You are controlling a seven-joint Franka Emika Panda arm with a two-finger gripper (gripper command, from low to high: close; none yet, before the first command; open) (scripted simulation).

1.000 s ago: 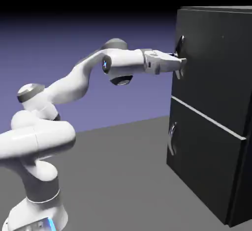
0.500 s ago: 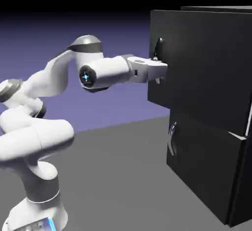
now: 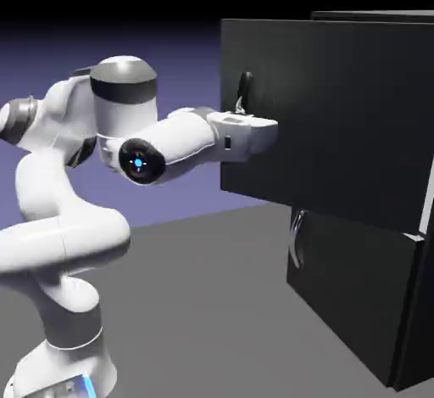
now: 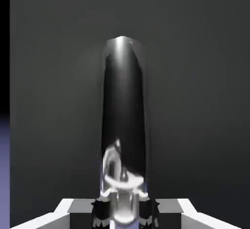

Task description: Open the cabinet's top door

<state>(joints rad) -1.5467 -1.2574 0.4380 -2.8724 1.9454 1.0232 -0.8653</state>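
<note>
Gripping the upright silver handle (image 4: pixel 123 101), the pincer (image 4: pixel 125 208) holds the top door (image 3: pixel 331 116) swung open leftward.

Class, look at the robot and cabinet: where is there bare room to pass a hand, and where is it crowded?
Bare room shows on the dark grey floor between the white robot arm's base and the black lower door. It is crowded at the curved silver handle of the black top door, where the two-finger gripper is closed on it.
</note>
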